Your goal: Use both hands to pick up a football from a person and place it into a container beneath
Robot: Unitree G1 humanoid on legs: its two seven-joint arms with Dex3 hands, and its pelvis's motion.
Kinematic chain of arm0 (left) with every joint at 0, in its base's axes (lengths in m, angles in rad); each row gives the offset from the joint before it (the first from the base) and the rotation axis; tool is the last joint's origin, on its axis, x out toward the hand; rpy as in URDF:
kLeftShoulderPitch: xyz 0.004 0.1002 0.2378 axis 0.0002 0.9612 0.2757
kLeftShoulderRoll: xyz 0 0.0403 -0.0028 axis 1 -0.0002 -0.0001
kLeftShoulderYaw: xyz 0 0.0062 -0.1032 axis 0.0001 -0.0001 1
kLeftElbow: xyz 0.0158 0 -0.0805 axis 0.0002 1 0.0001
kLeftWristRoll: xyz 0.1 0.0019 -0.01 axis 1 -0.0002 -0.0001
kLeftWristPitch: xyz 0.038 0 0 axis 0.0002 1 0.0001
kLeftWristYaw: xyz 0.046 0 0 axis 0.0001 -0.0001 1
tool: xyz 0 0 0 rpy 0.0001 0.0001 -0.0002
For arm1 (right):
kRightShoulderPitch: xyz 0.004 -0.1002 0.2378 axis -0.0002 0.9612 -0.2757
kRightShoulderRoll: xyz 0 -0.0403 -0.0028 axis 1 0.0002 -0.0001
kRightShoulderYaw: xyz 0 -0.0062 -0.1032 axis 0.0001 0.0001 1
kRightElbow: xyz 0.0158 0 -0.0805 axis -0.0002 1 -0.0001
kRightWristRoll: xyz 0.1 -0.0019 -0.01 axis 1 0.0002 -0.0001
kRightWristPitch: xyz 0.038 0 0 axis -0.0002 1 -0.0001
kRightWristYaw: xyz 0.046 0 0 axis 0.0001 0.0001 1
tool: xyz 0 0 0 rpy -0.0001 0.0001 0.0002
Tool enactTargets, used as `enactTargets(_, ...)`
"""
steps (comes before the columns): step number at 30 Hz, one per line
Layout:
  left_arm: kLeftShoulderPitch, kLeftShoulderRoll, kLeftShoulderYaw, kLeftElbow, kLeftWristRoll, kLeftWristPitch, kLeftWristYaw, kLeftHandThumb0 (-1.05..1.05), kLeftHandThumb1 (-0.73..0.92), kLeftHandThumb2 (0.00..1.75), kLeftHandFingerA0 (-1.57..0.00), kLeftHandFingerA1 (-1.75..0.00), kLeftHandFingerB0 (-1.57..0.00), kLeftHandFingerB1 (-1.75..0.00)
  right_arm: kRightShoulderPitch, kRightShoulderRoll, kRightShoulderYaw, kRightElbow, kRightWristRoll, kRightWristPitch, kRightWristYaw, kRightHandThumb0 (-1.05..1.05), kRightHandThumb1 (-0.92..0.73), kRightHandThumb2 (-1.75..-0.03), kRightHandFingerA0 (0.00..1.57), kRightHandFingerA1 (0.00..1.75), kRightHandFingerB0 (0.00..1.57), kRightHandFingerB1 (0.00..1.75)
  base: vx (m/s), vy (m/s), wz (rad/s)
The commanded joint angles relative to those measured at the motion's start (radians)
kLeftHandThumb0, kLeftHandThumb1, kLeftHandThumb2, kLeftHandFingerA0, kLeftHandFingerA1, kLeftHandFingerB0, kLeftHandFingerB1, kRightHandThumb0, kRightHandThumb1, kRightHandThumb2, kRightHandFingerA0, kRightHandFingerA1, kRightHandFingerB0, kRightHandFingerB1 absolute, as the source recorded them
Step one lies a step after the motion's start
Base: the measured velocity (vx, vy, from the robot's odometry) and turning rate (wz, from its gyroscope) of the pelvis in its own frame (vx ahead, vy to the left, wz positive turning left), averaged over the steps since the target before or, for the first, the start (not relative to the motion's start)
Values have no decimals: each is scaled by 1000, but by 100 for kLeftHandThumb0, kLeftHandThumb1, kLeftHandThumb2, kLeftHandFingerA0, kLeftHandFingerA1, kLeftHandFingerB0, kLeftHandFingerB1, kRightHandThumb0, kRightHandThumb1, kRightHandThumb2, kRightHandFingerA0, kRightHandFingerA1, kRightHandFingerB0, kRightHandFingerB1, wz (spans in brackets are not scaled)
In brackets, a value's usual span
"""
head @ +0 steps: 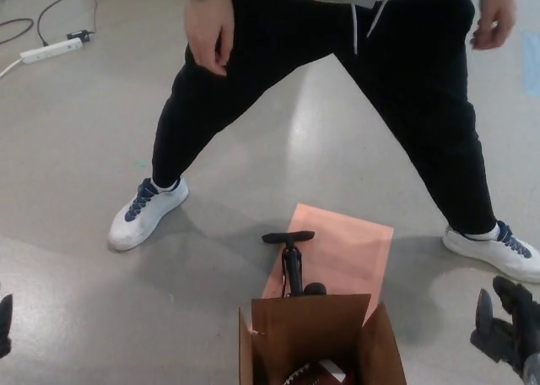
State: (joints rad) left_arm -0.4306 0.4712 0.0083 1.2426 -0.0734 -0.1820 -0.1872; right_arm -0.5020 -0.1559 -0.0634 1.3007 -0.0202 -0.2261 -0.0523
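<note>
At the bottom of the head view, a brown cardboard box (316, 338) stands open on the grey floor (76, 149), its flaps up. Inside it lies the football (305, 375), brown with white lacing, partly cut off by the lower edge of the picture. No hand touches it.

Just behind the box, a black hand pump (291, 262) stands upright with its T-handle on top, resting on a flat pink sheet (346, 246) that lies on the floor.

Behind these stands a person (337, 73) in black trousers, legs spread wide to either side of the box, wearing white sneakers. One sneaker (145, 212) is planted at picture left, the other (498, 250) at picture right. Both of the person's hands hang empty near the hips, one (209, 26) at upper left and one (495, 13) at upper right.

The robot's right hand (506, 330) shows at the lower right corner, well apart from the box, black fingers spread apart and holding nothing. Only a dark sliver of the left hand (4, 322) shows at the left edge, too little to tell whether it is spread or closed.

A white power strip (52, 50) with its cables lies on the floor at the upper left.
</note>
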Motion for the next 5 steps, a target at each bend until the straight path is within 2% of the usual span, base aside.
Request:
enactTargets(1, -26, 34, -57, 31, 129, -71, 97, -35, 56, 112, 0, -47, 0, -47, -19, -40, 14, 25, -42, 57, -1, -82, -79, -109, 9, 32, 8, 21, 0, 0, 0)
enactTargets(2, -29, 32, -68, 34, 141, -71, 109, -35, 56, 112, 0, -47, 0, -47, -16, -43, 14, 27, -43, 61, 0, -82, -79, -109, 9, 32, 8, 21, 0, 0, 0)
enactTargets(3, -30, 30, -75, 34, 147, -70, 115, -72, 77, 99, -11, -42, -6, -35, -14, -46, 12, 27, -42, 61, 1, -82, -79, -108, 8, 32, 8, 21, 0, 0, 0)
enactTargets(5, -31, 28, -82, 34, 153, -69, 120, -72, 77, 99, -11, -42, -6, -35, -11, -49, 9, 27, -41, 60, 4, -82, -79, -108, 8, 32, 8, 21, 0, 0, 0)
